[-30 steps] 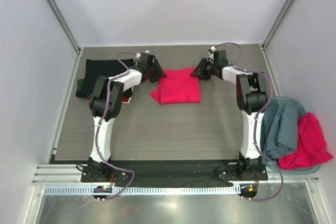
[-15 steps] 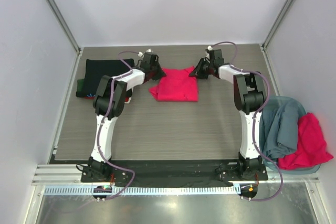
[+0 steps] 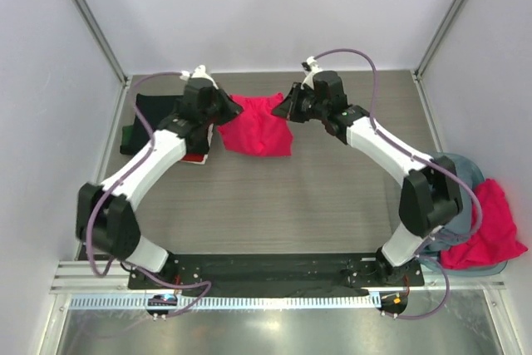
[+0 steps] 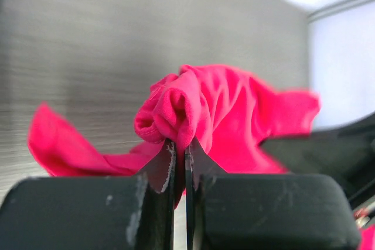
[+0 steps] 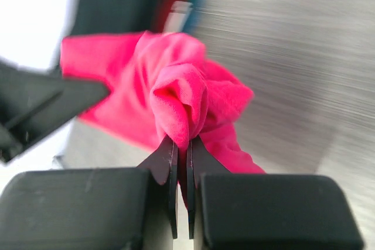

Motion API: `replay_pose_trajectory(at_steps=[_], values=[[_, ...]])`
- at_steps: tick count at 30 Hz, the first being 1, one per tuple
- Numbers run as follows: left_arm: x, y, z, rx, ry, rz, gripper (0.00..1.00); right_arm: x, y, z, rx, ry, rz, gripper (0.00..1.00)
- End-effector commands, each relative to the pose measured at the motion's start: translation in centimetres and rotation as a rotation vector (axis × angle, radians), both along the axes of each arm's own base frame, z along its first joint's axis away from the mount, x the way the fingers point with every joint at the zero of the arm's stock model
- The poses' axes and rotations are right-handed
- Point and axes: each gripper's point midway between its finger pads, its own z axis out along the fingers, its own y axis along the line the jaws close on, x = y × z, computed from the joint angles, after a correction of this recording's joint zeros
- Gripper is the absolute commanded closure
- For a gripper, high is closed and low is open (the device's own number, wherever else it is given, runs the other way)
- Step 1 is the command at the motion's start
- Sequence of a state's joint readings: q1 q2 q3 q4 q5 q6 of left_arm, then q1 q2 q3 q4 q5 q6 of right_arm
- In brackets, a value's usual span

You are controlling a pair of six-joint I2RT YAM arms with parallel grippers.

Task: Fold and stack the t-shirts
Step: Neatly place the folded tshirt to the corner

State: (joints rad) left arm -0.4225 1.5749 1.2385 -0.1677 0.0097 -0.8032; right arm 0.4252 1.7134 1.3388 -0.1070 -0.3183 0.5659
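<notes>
1. We found the pinkish-red t-shirt [image 3: 256, 125] folded small and strung between the two arms at the far middle of the table [image 3: 274, 205]. We could not tell whether its lower edge touched the surface.
2. The left gripper [image 3: 221, 109] was clamped on the shirt's left upper corner. Its wrist view showed the fingers [image 4: 158, 174] nearly together, with bunched cloth pinched between them.
3. The right gripper [image 3: 288, 106] was likewise closed on the right upper corner, with cloth bulging above its fingertips [image 5: 202, 165].
4. A black folded shirt [image 3: 158, 111] lay at the far left, just beside the left gripper. A grey-blue shirt [image 3: 449, 193] and a second pinkish-red shirt [image 3: 490, 226] lay heaped at the right edge.
5. We judged the step in hand to be carrying the fold to the black shirt. Both arms should travel at one pace with the held edge taut, so the fold does not sag open. They should then lower it squarely before either grip lets go.
</notes>
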Motion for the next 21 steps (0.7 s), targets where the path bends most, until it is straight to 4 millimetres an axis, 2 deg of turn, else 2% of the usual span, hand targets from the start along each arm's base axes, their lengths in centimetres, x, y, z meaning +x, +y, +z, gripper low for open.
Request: replay_pose_trajectory(at_steps=[1,2,4,5,6,7,8,9,10,11,12,13,15,16,17,18,20,21], values=[[-1.7,3.5,4.4,0.011,-0.034,0.064,1.0,-2.2,2.0,6.8,0.064,-0.145,0.0,0.99],[-2.7,4.3,6.6,0.003,-0.072,0.072,1.0,-2.9,2.7,7.9,0.079,-0.16,0.006,0.99],[-4.0,6.0,7.9,0.024,-0.069,0.099,1.0,-3.9,4.1,10.5,0.106,-0.202,0.025,0.99],[-4.9,6.9,10.0,0.027,-0.112,0.112,1.0,-5.1,5.9,11.2,0.114,-0.212,0.057,0.99],[-5.2,8.6,11.1,0.055,-0.134,0.178,1.0,-5.4,6.7,11.7,0.117,-0.22,0.069,0.99],[-5.8,9.9,11.1,0.085,-0.118,0.217,1.0,-5.6,7.6,13.1,0.127,-0.237,0.08,0.99],[-6.1,11.1,12.4,0.099,-0.147,0.247,1.0,-6.3,8.9,13.5,0.132,-0.242,0.101,0.99],[-6.7,12.2,13.1,0.104,-0.149,0.272,1.0,-6.1,9.9,12.8,0.125,-0.23,0.109,0.99],[-6.6,14.1,13.6,0.11,-0.147,0.318,1.0,-6.2,10.8,14.1,0.144,-0.25,0.121,0.99],[-6.6,15.2,15.0,0.119,-0.172,0.338,1.0,-6.7,12.0,14.2,0.147,-0.246,0.14,0.99],[-6.5,16.2,15.1,0.132,-0.164,0.363,1.0,-6.2,13.1,12.9,0.131,-0.226,0.147,0.99],[-6.5,18.1,15.1,0.154,-0.149,0.413,1.0,-6.2,13.9,14.2,0.149,-0.241,0.154,0.99],[-6.4,19.8,15.3,0.174,-0.145,0.455,1.0,-6.5,15.7,13.8,0.153,-0.229,0.177,0.99],[-6.0,21.4,14.8,0.185,-0.127,0.499,1.0,-6.1,16.8,13.6,0.158,-0.228,0.182,0.99],[-5.8,22.1,14.6,0.188,-0.114,0.512,1.0,-5.9,17.5,13.6,0.16,-0.23,0.182,0.99],[-5.6,24.4,14.2,0.196,-0.092,0.567,1.0,-6.1,18.3,13.5,0.163,-0.23,0.186,0.99],[-4.7,25.7,12.9,0.18,-0.052,0.577,1.0,-5.5,19.9,13.1,0.171,-0.225,0.194,0.99],[-4.5,26.6,13.0,0.167,-0.06,0.594,1.0,-5.4,20.6,12.6,0.166,-0.222,0.198,0.99]])
